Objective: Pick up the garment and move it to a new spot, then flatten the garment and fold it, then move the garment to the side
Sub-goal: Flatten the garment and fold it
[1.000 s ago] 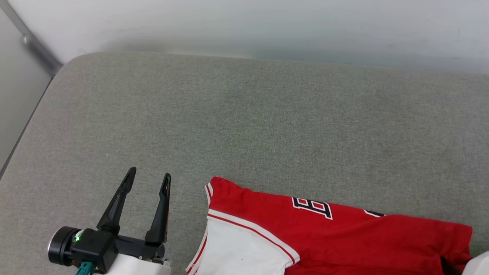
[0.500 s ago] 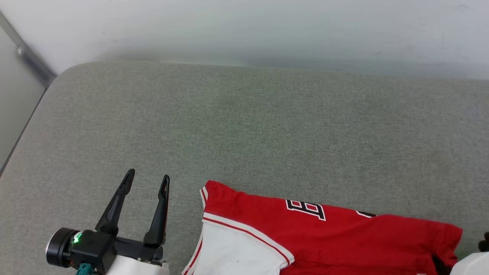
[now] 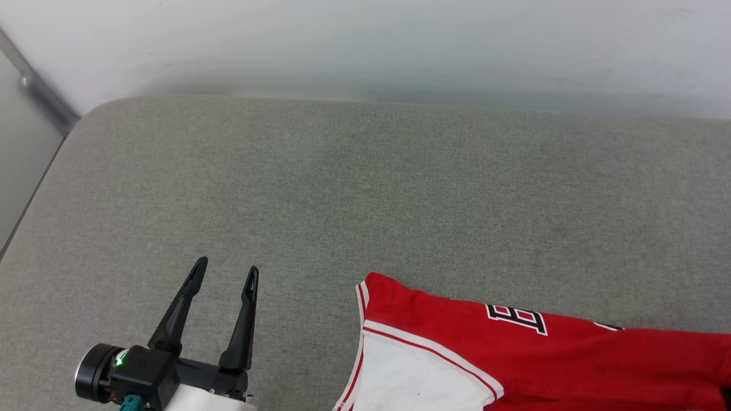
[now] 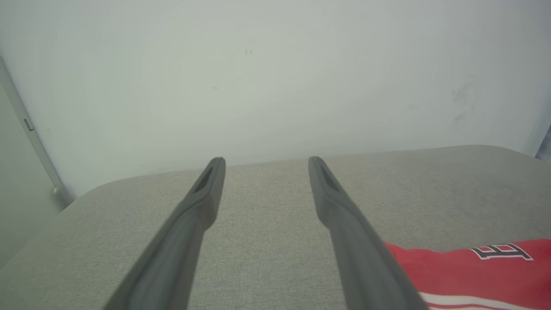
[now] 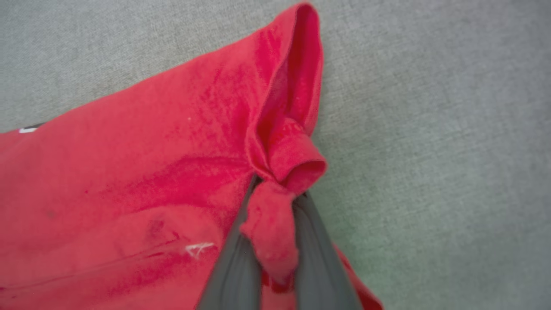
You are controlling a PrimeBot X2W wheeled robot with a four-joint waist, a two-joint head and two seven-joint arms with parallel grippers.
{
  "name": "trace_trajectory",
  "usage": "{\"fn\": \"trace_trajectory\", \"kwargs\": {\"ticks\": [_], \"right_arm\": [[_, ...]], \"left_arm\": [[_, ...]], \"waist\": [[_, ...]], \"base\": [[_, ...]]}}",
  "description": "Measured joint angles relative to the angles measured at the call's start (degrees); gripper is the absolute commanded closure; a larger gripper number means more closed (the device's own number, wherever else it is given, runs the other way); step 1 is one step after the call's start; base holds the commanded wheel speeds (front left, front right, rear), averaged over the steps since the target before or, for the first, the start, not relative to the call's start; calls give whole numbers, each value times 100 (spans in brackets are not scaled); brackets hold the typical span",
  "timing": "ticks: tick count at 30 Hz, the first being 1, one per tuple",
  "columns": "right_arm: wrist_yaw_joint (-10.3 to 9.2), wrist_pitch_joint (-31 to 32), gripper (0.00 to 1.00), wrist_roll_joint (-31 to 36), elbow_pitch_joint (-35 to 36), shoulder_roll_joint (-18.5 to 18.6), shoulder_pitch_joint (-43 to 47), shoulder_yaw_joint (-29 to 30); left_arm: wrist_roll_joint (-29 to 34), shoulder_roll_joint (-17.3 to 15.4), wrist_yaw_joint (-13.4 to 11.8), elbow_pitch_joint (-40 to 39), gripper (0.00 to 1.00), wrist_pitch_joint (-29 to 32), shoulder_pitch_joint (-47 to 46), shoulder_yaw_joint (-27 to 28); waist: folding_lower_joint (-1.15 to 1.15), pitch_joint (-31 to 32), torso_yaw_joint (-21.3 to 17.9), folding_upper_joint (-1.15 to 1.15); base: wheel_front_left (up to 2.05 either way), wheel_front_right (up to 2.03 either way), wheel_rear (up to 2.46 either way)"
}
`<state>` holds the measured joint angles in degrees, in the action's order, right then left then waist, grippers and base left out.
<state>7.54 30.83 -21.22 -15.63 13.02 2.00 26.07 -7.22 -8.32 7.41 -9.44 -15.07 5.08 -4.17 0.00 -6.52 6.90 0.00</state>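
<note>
The red garment with a white sleeve lies on the grey cushion at the lower right of the head view, running off the right edge. Its red edge also shows beside the left gripper's right finger. My left gripper hovers open to the left of the garment, apart from it, nothing between its fingers. In the right wrist view my right gripper is shut on a bunched corner of the garment, fabric rolled over the fingertips.
The grey fabric cushion spreads wide behind and left of the garment. A pale wall rises at its far edge. The cushion's rounded left corner drops off beside a grey metal post.
The garment has slid to the right across the cushion, pulled by the right gripper, whose pale forearm has left the head view. The left gripper has stayed about where it was, open.
</note>
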Motion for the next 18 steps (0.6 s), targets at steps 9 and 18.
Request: {"fn": "trace_trajectory", "kwargs": {"ticks": [9,18], "right_arm": [[-4,441,100,-219,1037,-191,430,-493],[-4,1038,100,-410,2220,-628,860,-1306]], "left_arm": [[-46,1,0,37,0,0,157,20],[-71,18,0,52,0,0,243,-27]], "waist": [[0,283,-43,0],[0,471,-55,0]], "base": [[0,0,0],[0,0,0]]}}
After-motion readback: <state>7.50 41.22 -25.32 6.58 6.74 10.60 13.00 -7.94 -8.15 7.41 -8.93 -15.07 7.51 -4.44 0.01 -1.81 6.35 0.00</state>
